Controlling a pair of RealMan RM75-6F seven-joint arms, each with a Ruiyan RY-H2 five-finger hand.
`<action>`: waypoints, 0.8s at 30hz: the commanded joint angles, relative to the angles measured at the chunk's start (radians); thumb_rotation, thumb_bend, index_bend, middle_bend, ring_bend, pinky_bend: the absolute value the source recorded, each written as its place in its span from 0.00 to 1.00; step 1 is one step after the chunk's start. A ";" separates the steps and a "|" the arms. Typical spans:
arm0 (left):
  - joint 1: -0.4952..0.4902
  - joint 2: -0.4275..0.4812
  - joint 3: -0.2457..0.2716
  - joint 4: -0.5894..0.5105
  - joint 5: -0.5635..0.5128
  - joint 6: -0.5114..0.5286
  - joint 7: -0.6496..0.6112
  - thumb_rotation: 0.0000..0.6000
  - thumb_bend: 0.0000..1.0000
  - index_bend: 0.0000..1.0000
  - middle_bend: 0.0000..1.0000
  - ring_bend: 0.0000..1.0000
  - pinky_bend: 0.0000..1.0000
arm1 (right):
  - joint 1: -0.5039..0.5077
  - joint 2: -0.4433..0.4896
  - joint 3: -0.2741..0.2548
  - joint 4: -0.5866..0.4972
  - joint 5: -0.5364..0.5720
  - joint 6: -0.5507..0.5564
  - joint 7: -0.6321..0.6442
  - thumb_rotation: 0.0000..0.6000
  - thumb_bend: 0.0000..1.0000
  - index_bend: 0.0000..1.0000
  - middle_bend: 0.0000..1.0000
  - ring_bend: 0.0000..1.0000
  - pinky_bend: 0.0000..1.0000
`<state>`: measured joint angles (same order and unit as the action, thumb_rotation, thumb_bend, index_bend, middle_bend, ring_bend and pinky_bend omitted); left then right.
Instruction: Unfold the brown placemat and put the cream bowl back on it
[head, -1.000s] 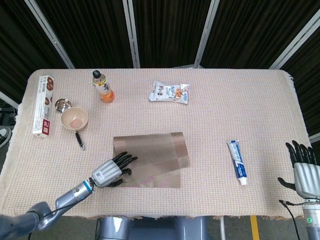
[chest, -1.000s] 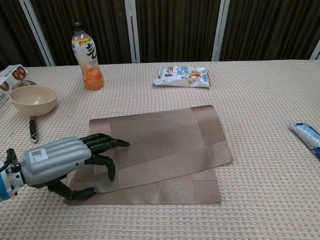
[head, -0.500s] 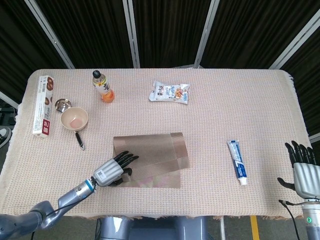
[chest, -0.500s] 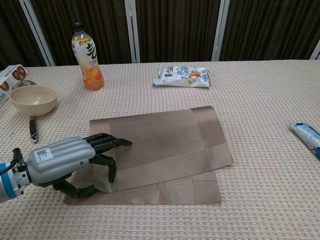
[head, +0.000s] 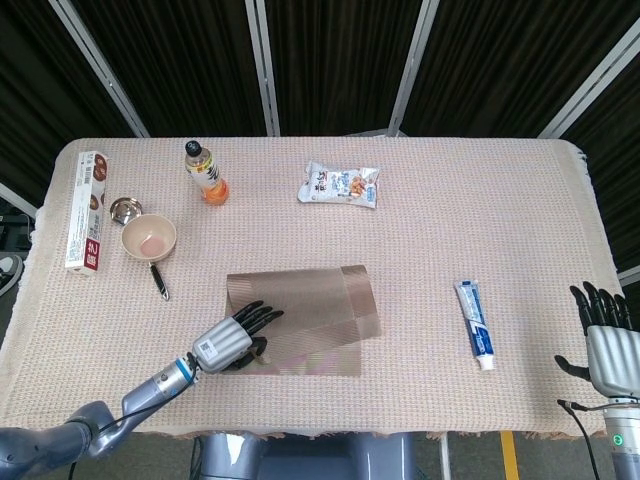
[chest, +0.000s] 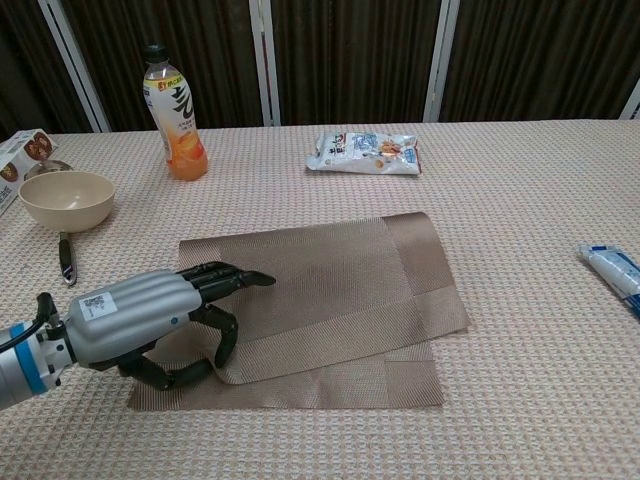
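- Two hands in view: left hand (chest: 150, 315) sits at the near-left corner of the brown woven placemat (chest: 330, 290), fingers (chest: 225, 280) laid over the top layer and thumb curled under its lifted edge, so it pinches that folded layer.
- Same left hand in the head view (head: 232, 337), fingertips pointing toward the mat's middle.
- Right hand (head: 606, 343) is at the near-right edge of the head view, well clear of the mat, fingers spread apart, holding nothing.
- Placemat is folded: upper layer lies skewed over the lower one, with the lower layer showing along the near edge and the upper one overhanging it on the right side. It sits near the middle of the beige textured tablecloth (head: 450, 230), toward the front.
- White-and-blue tube (head: 475, 323) lies right of the mat, well apart from it.
- Utensil's black handle lies just near-right of the cream bowl (head: 149, 238); cannot tell if they touch.
- Cream bowl is upright at far left, well apart from the mat, not on it.
- The utensil's round metal head (head: 124, 210) is just behind the bowl; long red-and-white box (head: 87, 208) lies along the left edge.
- Orange drink bottle (head: 205, 172) stands upright further back.
- White snack packet (head: 340, 185) lies flat, far centre.
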<state>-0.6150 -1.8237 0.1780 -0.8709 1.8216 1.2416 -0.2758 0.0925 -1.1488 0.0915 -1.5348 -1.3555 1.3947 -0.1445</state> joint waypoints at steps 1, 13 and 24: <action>-0.001 0.002 -0.006 -0.004 -0.004 0.007 -0.005 1.00 0.45 0.63 0.00 0.00 0.00 | 0.000 0.000 0.000 0.000 0.000 -0.001 0.000 1.00 0.00 0.00 0.00 0.00 0.00; -0.030 0.064 -0.117 -0.131 -0.080 0.049 -0.081 1.00 0.45 0.68 0.00 0.00 0.00 | 0.000 -0.001 0.000 -0.002 0.000 0.002 -0.004 1.00 0.00 0.00 0.00 0.00 0.00; -0.143 0.114 -0.357 -0.170 -0.261 -0.051 0.024 1.00 0.45 0.69 0.00 0.00 0.00 | 0.001 -0.002 0.000 -0.003 0.001 0.000 -0.008 1.00 0.00 0.00 0.00 0.00 0.00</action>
<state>-0.7258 -1.7169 -0.1356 -1.0523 1.6050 1.2318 -0.2843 0.0937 -1.1506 0.0915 -1.5375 -1.3549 1.3948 -0.1520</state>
